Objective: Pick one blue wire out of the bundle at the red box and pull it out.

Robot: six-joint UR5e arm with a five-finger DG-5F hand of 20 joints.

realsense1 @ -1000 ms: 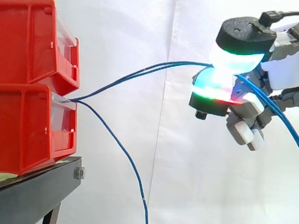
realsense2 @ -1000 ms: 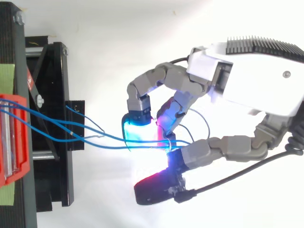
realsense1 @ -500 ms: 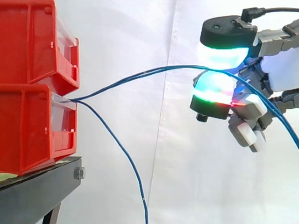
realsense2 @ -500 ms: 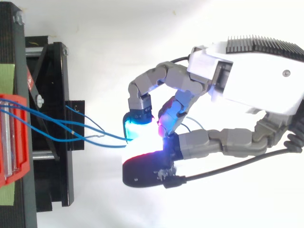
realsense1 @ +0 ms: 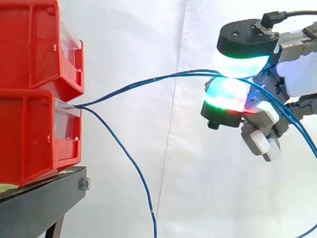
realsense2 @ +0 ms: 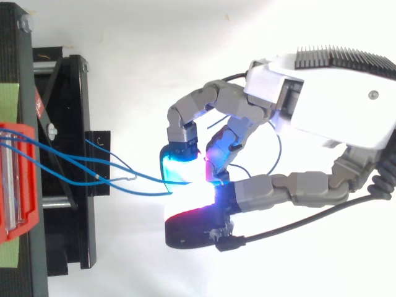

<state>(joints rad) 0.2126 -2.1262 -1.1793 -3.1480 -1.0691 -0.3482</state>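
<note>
A white curtain (realsense1: 148,49) hung behind everything. At the left, two stacked red bins (realsense1: 29,99) sat on a black stand (realsense1: 39,203). The hand (realsense2: 322,117) hung well clear of them to the right, at about the height of the upper bin. The blue wires (realsense1: 148,79) came out where the two bins meet. Two of them rose side by side to the hand, and a third (realsense1: 129,156) drooped away below the frame.

The step in hand looked like the pull itself. Since two strands ran together through the grip, doing it well probably meant letting one slip free first. After that, a draw straight away from the bins, along the line of the wire, would suit. A firm pinch would stop the thin strand sliding off the pads.

The hand was closed in a pinch on the two raised wires. The thumb pad (realsense1: 242,62) pressed down from above and a finger pad (realsense1: 228,91) met it from beneath. The other fingers were curled under, behind the pinch. Seen from above, the fingers pointed toward the bins. The wires trailed on past the pinch toward the wrist.
</note>
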